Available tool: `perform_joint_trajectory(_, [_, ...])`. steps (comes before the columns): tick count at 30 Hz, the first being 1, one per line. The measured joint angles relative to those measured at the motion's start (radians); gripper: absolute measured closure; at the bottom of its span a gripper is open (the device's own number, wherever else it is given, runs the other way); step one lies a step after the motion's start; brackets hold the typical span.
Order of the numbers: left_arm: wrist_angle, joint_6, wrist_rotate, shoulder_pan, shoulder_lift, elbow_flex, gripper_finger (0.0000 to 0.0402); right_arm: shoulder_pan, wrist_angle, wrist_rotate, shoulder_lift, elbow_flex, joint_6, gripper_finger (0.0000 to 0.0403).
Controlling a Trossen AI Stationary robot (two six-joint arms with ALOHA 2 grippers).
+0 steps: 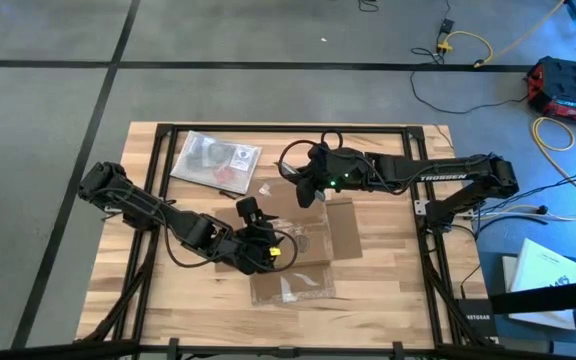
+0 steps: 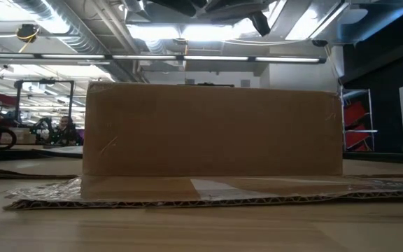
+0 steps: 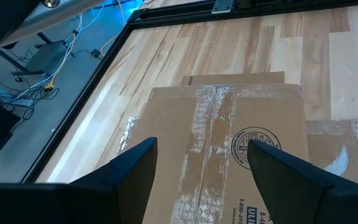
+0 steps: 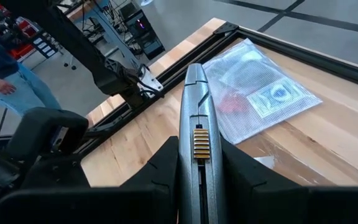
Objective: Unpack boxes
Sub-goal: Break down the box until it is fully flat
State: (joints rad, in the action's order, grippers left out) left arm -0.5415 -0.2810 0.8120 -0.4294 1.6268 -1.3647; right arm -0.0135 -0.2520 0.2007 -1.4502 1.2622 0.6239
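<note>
We find the box [image 1: 303,240] lying flat near the middle of the desk [image 1: 388,290], somewhat toward its front edge, with flaps spread on the wood and shiny tape running along its top seam. In the low view it stands closed, its side wall upright on a splayed flap.

The left gripper [image 1: 261,245] hovers over the box's left part; the left wrist view shows its two dark fingers [image 3: 129,171] standing apart, with nothing between them and the taped seam [image 3: 207,124] directly below.

The right gripper [image 1: 308,185] hangs above the desk just behind the box, toward the rear edge. Its jaws are closed on a slim grey tool [image 4: 199,143] with a ribbed yellow slider, which we take to be a utility knife; the blade end is not visible.

A clear plastic bag [image 1: 215,160] with a red item inside lies near the rear left corner, apart from the box.

Risks, in our judgement:
- The tool may wander off the seam and score the cardboard, since the tape is uneven.
- The box is not held down; a dragging cut could slide it across the wood.
- The left fingers sit close to the cutting line, so the arms could collide.
- A deep cut could damage whatever is inside, which we cannot see.
</note>
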Motion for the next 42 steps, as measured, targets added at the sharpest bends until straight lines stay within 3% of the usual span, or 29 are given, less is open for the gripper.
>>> perform_joint_trajectory(42, [0.000, 0.000, 0.000, 0.000, 0.000, 0.000, 0.0163, 0.000, 0.018, 0.053, 0.000, 0.001, -0.027, 0.0345])
